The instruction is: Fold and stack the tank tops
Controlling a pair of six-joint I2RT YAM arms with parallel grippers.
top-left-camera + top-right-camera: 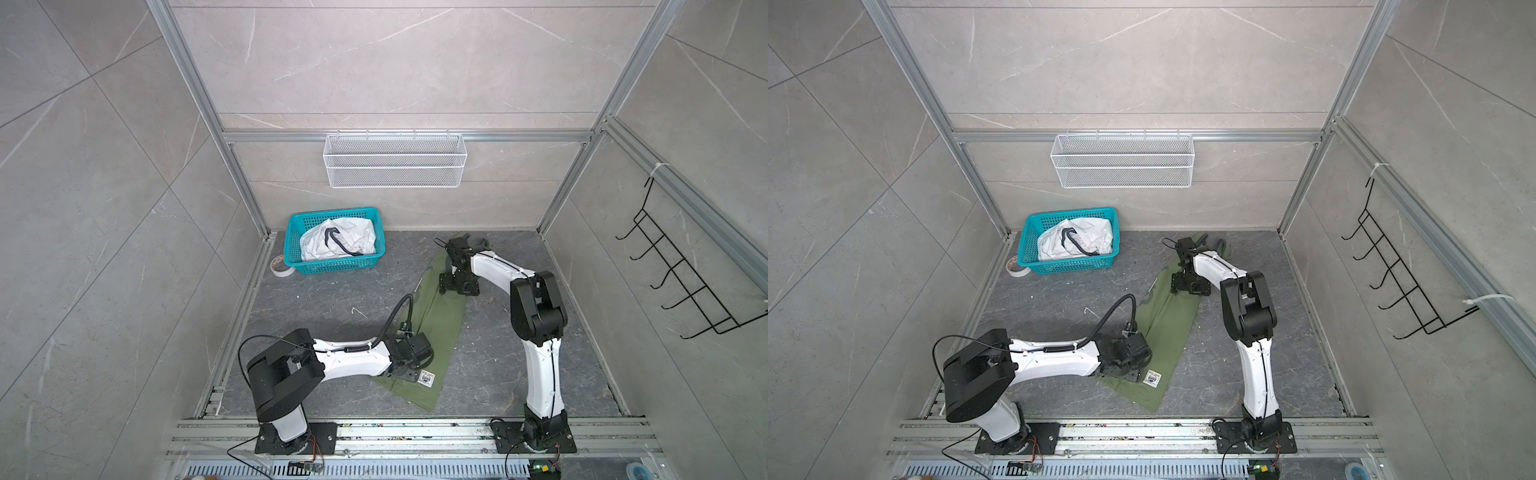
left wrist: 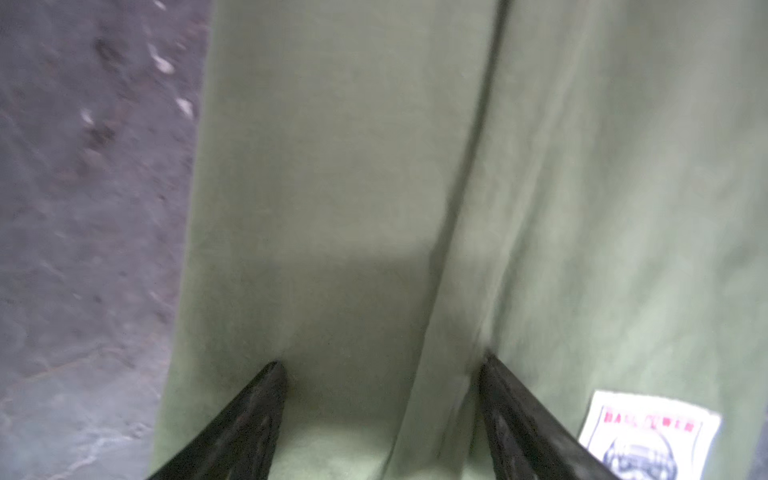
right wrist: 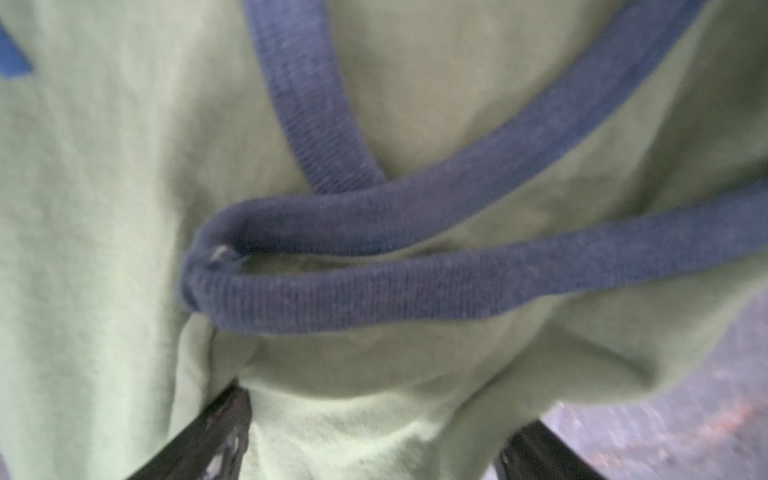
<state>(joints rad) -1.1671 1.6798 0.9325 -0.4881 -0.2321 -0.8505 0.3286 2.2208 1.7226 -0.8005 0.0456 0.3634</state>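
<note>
In both top views, the left gripper (image 1: 409, 371) rests open on the near hem end of the olive tank top (image 1: 440, 316). The top is folded into a long strip that runs diagonally away to the right gripper (image 1: 457, 286), which is open at the far strap end. The white tank top (image 1: 340, 241) lies crumpled in the teal basket (image 1: 332, 212), well apart.

Left wrist view: the spread fingertips (image 2: 274, 374) straddle a lengthwise fold.

Right wrist view: open jaws flank bunched cloth near the dark trim (image 3: 415, 286).

Each arm is nearest its own end, so an end-to-end fold along the strip seems likely next.
</note>
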